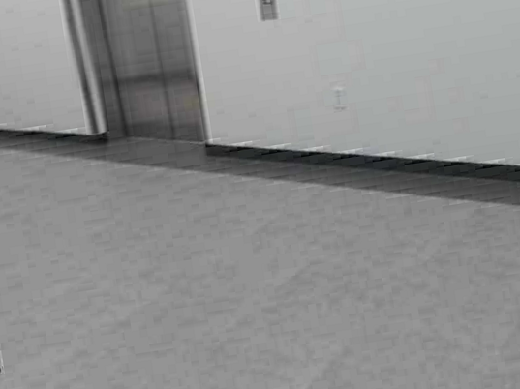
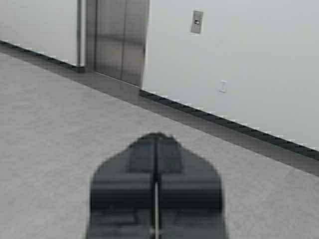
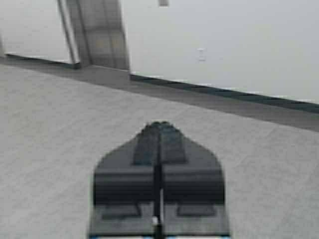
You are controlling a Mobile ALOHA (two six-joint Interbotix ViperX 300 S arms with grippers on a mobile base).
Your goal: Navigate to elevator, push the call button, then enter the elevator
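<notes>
Step in hand: navigation. I am standing out on the grey floor (image 1: 255, 293), well apart from the wall, and by my judgement the drive to the elevator is only partly done.

Elevator (image 1: 150, 59): brushed steel doors, closed, set in the white wall (image 1: 395, 47) toward the upper left of my high view. I am seeing them at an angle, not head-on.

Call button (image 1: 267, 1): small upright grey plate on the wall just right of the door frame, well above the floor. It is also showing in my left wrist view (image 2: 197, 22); in the right wrist view only its lower edge is peeking in.

Other fittings: a small white wall plate (image 1: 339, 96) lower down and further right; a dark baseboard (image 1: 382, 161) running along the foot of the wall.

Left gripper (image 2: 156, 137): I am holding it low and pointed forward, fingers pressed together, carrying nothing.

Right gripper (image 3: 159, 124): likewise low and forward, fingers together, carrying nothing.

Next move, as I judge it: I am needing to roll forward and bear left so the button plate sits squarely ahead and within an arm's reach, then raise one closed gripper to the plate's height for the push. Stopping short or skewed would leave the small button out of line.
</notes>
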